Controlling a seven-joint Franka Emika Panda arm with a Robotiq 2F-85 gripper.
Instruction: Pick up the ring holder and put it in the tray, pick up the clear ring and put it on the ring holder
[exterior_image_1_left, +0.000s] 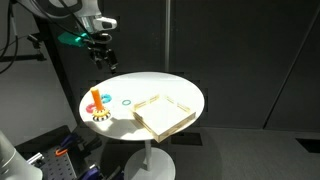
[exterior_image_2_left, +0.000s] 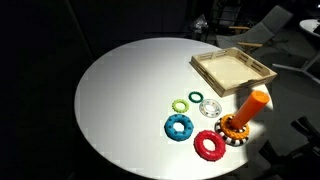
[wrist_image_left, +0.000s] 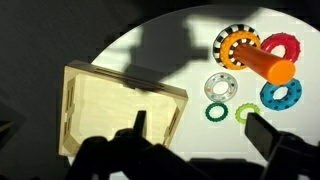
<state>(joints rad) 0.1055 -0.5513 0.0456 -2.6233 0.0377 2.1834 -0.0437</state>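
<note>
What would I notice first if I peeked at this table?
Probably the bright orange peg on its round base, near the edge of the round white table, with a red ring and a blue ring lying beside it. Next comes the empty wooden tray just behind them.
</note>
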